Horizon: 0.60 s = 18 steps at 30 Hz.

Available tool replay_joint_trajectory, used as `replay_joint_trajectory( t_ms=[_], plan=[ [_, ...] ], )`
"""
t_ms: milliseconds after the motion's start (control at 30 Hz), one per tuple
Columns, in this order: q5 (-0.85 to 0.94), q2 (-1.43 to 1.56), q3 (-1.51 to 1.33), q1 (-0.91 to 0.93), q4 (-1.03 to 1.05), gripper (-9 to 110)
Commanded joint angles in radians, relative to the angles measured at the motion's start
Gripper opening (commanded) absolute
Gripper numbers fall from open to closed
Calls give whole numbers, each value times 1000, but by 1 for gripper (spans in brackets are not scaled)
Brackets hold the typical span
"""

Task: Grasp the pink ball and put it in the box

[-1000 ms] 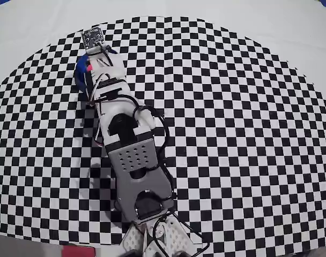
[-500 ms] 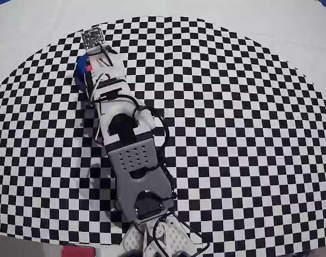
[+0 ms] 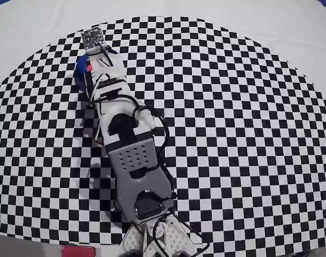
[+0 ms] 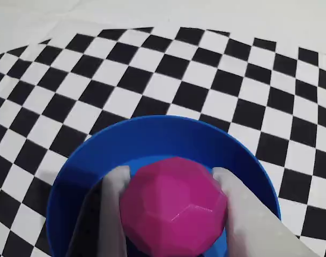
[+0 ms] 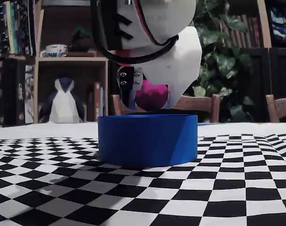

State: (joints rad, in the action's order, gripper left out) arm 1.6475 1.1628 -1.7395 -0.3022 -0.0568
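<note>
Fingers (image 4: 112, 203) of the gripper (image 4: 173, 211) are clamping the pink ball (image 4: 173, 211) directly above the box (image 4: 163, 134); the fixed view alone is showing the ball (image 5: 151, 96) clearing the rim (image 5: 147, 117).

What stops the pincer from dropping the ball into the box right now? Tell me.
Probably nothing. The pincer holds the ball directly over the open box, above its rim, with nothing between them.

Bright, even overhead light, fisheye-curved checkerboard (image 3: 232, 134) edges; dim fixed view, soft-focus background.
</note>
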Motion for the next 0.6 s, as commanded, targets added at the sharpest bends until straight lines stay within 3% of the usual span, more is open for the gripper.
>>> replay_joint_trajectory(
  t_ms=[0, 167, 567],
  plan=[
    [2, 3, 41, 6, -3, 17],
    [-18, 5, 41, 6, -15, 27],
    [-18, 40, 41, 14, -40, 28]
  ],
)
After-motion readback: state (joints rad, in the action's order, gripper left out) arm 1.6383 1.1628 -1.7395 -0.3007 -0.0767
